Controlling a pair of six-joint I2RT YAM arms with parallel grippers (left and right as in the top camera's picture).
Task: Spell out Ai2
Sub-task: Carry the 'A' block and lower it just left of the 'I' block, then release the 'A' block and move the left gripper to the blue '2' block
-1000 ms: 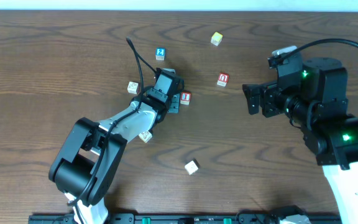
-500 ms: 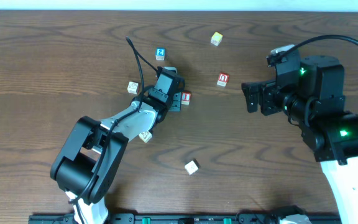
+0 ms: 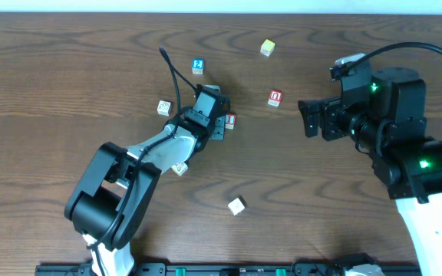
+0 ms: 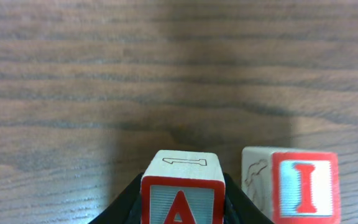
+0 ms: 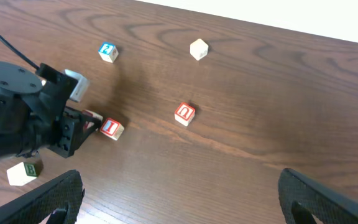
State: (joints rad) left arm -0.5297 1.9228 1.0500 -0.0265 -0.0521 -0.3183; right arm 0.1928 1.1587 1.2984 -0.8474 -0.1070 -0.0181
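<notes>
My left gripper [image 3: 215,124] is shut on a red-framed A block [image 4: 180,193], its black jaws against both sides of the block. The red I block [image 4: 297,186] stands just to the right of it with a narrow gap; it also shows in the overhead view [image 3: 229,120] and the right wrist view [image 5: 111,128]. The blue 2 block [image 3: 198,67] lies farther back on the table, apart from both, and shows in the right wrist view [image 5: 107,51]. My right gripper [image 3: 309,120] is open and empty above the right side of the table, its fingers [image 5: 179,199] spread wide.
A red block with a U-shaped letter [image 3: 275,97] lies right of the I block. A pale yellow block [image 3: 267,47] is at the back. White blocks lie at the left [image 3: 164,107], beside my left arm [image 3: 179,168] and near the front [image 3: 237,205].
My left gripper has shifted slightly to the right with the A block, closer to the I block. The right arm has barely moved.
</notes>
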